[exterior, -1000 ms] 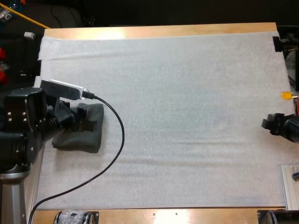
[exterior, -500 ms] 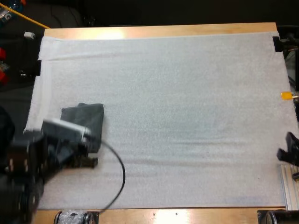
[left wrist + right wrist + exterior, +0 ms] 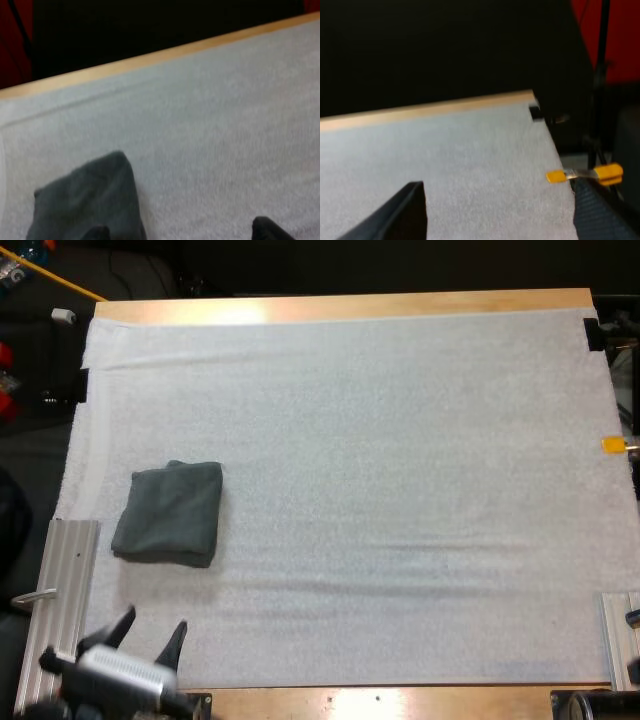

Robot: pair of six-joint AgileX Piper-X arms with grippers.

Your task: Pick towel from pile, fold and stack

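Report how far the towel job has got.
Done: one folded towel lies flat on the white mat. In hand: nothing; the left gripper hangs open near the mat's front edge, clear of the towel, and the right gripper is open too. Left: I cannot tell whether more towels wait.

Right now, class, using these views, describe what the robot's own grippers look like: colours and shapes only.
The left gripper has two black fingers that taper to narrow tips, like slim wedges. The right gripper has a matching pair, dark and matte, broad at the base with slanted edges. No markings show on either.
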